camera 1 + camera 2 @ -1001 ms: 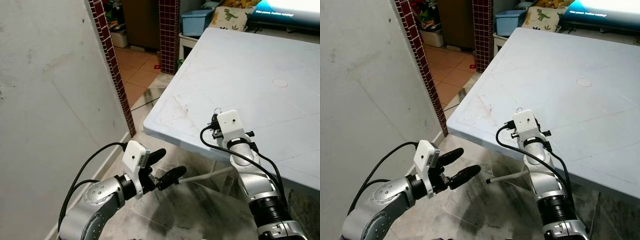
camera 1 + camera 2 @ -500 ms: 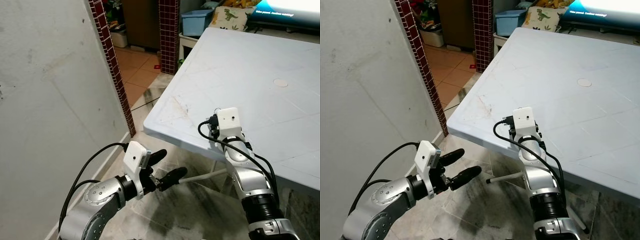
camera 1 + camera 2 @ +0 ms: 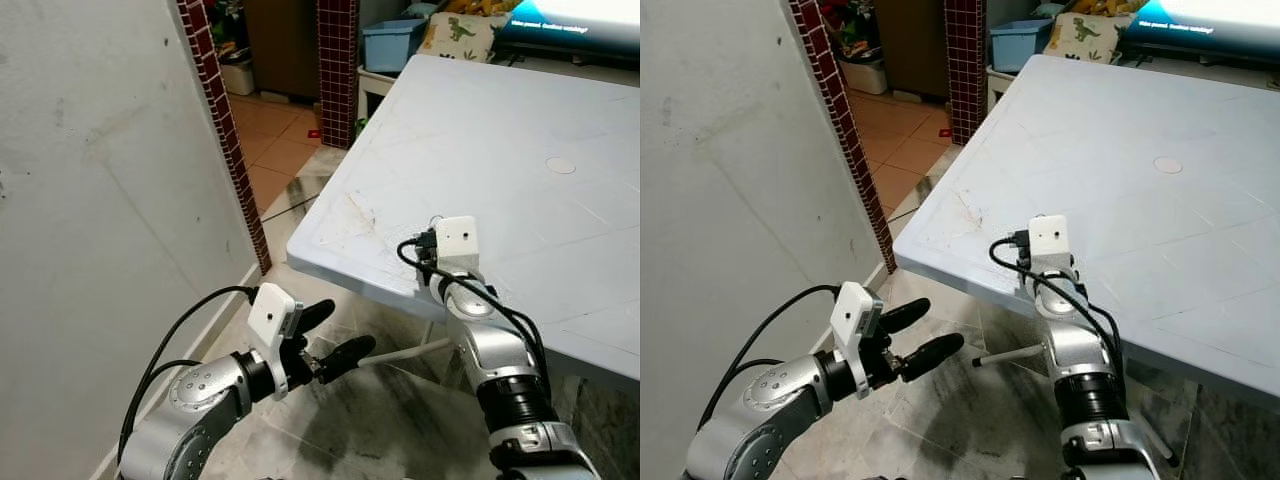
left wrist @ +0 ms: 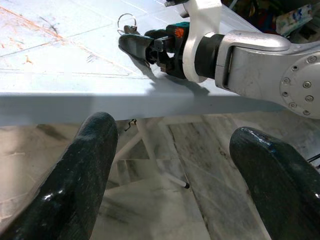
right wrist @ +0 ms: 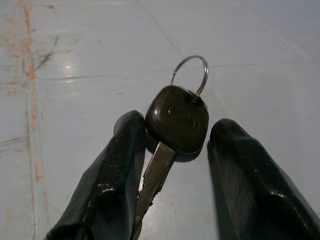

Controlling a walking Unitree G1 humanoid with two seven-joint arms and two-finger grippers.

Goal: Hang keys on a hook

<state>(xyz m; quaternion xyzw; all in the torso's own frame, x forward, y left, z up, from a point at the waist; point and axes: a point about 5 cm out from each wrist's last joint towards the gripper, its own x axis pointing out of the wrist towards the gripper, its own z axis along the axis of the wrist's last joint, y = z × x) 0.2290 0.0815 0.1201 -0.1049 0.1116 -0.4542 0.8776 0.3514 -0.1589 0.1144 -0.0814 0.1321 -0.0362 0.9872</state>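
- The grey wall (image 3: 90, 200) stands at the far left, a red-brick pillar (image 3: 220, 130) at its edge.
- The left gripper (image 3: 330, 338) hovers over the tiled floor (image 3: 370, 420), below the tabletop's near-left corner, its jaws spread with nothing between them.
- The right gripper (image 5: 172, 150) reaches onto the pale tabletop (image 3: 500, 130) near that corner; its jaws are parted, and one finger (image 5: 120, 160) touches the key.
- The key (image 5: 176, 120), dark-headed with a metal ring (image 5: 192, 70), lies between the jaws on the tabletop.
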